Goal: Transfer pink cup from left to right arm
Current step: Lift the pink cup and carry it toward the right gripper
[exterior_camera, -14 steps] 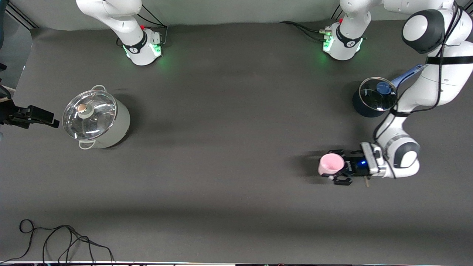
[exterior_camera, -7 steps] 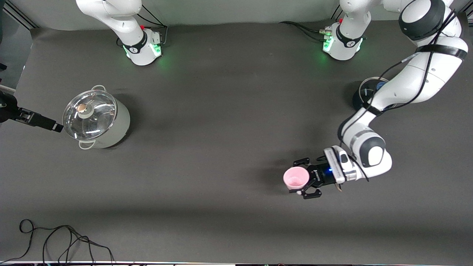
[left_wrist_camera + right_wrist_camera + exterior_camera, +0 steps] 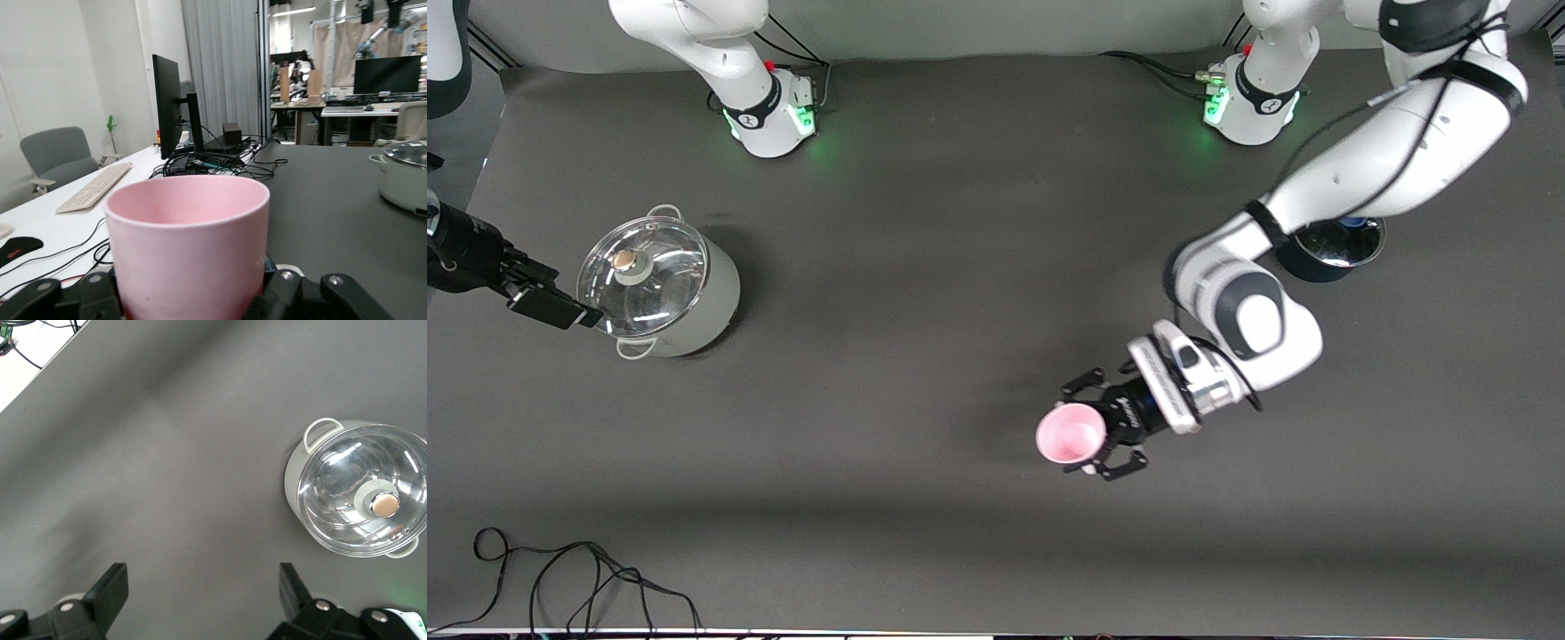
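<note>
Two arms: both in the front view.
Front, left gripper (image 3: 1089,436): clamped on the pink cup (image 3: 1071,434), up in the air over bare table (image 3: 925,293) near mid-table, cup mouth toward the camera.
Front, right gripper (image 3: 574,311): just beside the white lidded pot (image 3: 660,284), at the right arm's end.
Front, dark pot (image 3: 1329,249): partly hidden under the left arm.
Left wrist: cup (image 3: 188,250) filled the view between closed fingers (image 3: 100,297).
Right wrist: fingers (image 3: 110,597) spread wide, nothing between them; white pot (image 3: 360,497) below.
</note>
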